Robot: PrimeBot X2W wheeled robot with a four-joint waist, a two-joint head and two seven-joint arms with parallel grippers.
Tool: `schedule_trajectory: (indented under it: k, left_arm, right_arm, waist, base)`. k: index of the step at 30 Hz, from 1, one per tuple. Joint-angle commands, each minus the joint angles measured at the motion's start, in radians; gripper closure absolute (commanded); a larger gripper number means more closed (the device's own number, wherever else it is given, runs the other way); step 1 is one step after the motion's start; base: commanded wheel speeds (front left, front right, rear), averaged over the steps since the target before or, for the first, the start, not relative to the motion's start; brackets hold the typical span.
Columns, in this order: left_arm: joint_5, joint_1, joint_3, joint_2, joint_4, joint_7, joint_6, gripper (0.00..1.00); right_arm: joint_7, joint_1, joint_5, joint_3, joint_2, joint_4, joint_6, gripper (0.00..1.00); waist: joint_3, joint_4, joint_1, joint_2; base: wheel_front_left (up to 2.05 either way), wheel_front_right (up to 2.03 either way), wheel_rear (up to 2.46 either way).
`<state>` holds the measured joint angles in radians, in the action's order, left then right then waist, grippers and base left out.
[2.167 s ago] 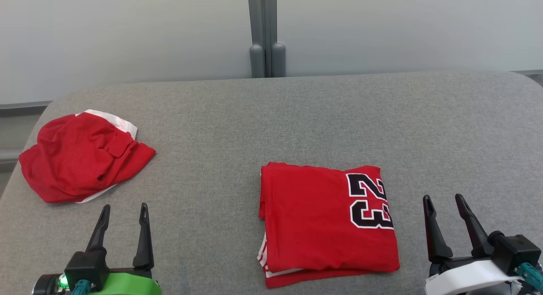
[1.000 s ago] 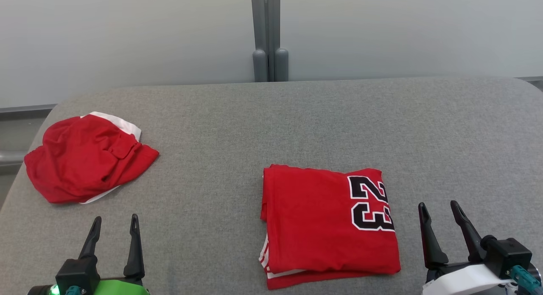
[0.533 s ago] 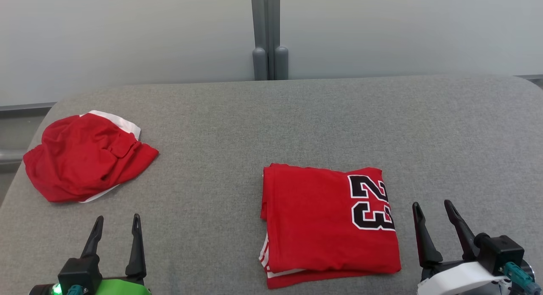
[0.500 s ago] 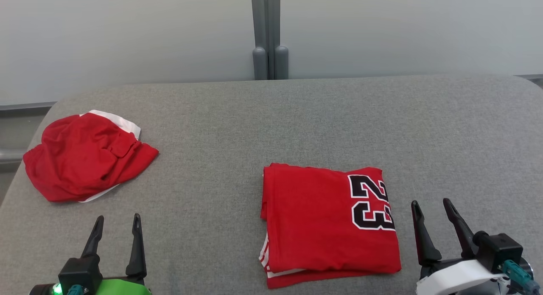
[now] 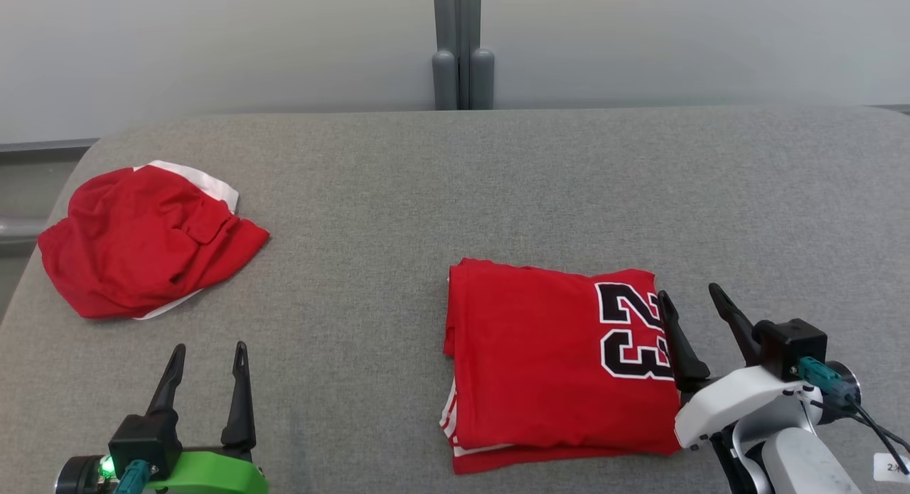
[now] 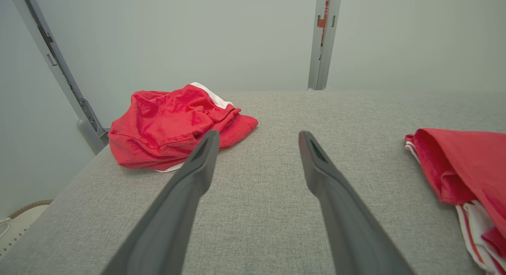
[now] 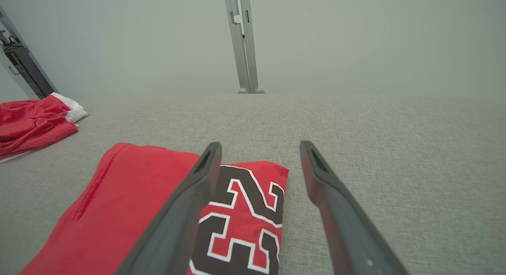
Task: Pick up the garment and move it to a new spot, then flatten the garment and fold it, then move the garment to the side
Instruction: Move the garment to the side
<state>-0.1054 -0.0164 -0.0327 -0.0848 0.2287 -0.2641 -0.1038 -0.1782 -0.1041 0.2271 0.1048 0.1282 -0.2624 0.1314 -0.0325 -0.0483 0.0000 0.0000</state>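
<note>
Folded red number 23 jersey (image 5: 554, 359) lies on the grey table (image 5: 498, 181), right of centre, ready to go aside.
The right gripper (image 5: 687, 291) has swung in to its 3 o'clock edge, jaws spread wide, holding nothing; the left gripper (image 5: 209, 347) waits at 7 o'clock, equally spread and empty.

Head view: high, facing forward and down over the counter (image 5: 498, 181) toward the wall (image 5: 213, 46). Left wrist view: low, close over the counter, looking along the left end effector (image 6: 259, 134) at the crumpled red garment (image 6: 166, 124). Right wrist view: low, near, looking along the right end effector (image 7: 261, 145) over the folded jersey (image 7: 130, 188). All three share both garments and the post (image 5: 462, 74).
</note>
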Motion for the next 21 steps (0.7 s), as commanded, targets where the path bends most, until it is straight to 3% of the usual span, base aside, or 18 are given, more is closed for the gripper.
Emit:
schedule_trajectory:
  k: [1, 21]
  left_arm:
    - [0.007, 0.021, 0.003, 0.000, 0.001, 0.000, 0.002, 0.00]
    - [0.004, 0.069, 0.020, 0.013, 0.020, 0.000, -0.006, 0.00]
  right_arm:
    - [0.008, -0.023, -0.008, 0.000, 0.001, -0.027, -0.002, 0.00]
    - [-0.029, -0.136, 0.069, 0.049, -0.036, -0.453, -0.002, 0.00]
  waist:
    - [-0.018, -0.011, 0.0000, 0.0000]
    - [-0.089, -0.027, 0.0000, 0.0000]
  base:
    - [0.00, 0.00, 0.00]
    - [0.00, 0.00, 0.00]
